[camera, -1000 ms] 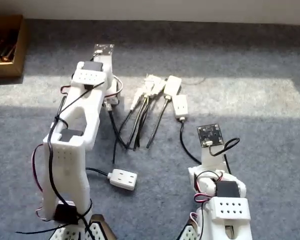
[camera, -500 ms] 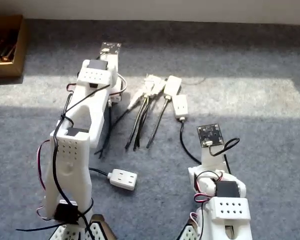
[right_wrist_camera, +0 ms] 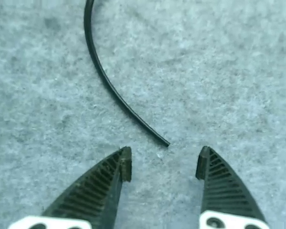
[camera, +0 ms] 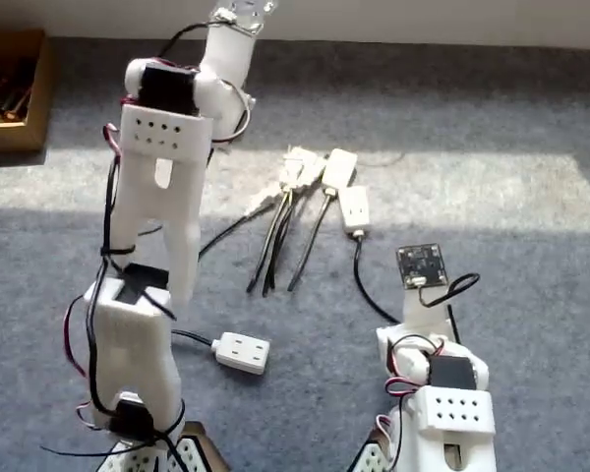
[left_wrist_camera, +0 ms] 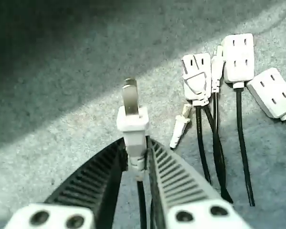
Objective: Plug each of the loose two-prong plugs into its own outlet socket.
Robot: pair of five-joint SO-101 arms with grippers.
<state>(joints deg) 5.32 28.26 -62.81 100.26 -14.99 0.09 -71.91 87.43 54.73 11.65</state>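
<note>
My left gripper (left_wrist_camera: 135,144) is shut on a white two-prong plug (left_wrist_camera: 132,118), prongs pointing away, held above the grey carpet. Its black cord (camera: 231,228) trails down under the raised left arm (camera: 162,147). Beyond it lie another white two-prong plug (left_wrist_camera: 196,78), a small loose plug (left_wrist_camera: 179,129) and three white outlet sockets (left_wrist_camera: 238,58) (left_wrist_camera: 274,93). In the high view these sockets (camera: 338,167) (camera: 354,207) sit mid-carpet beside the loose plugs (camera: 295,167). My right gripper (right_wrist_camera: 163,164) is open low over the carpet, with a black cable end (right_wrist_camera: 115,95) just beyond its fingertips.
A fourth white outlet socket (camera: 243,351) lies near the left arm's base. A wooden box (camera: 15,88) stands at the far left edge. Black cords (camera: 275,251) fan out over the carpet between the arms. The right arm (camera: 438,379) sits at the near right.
The left arm has risen and swung toward the far edge with the plug in its gripper, dragging the black cord along. The right arm has barely moved.
</note>
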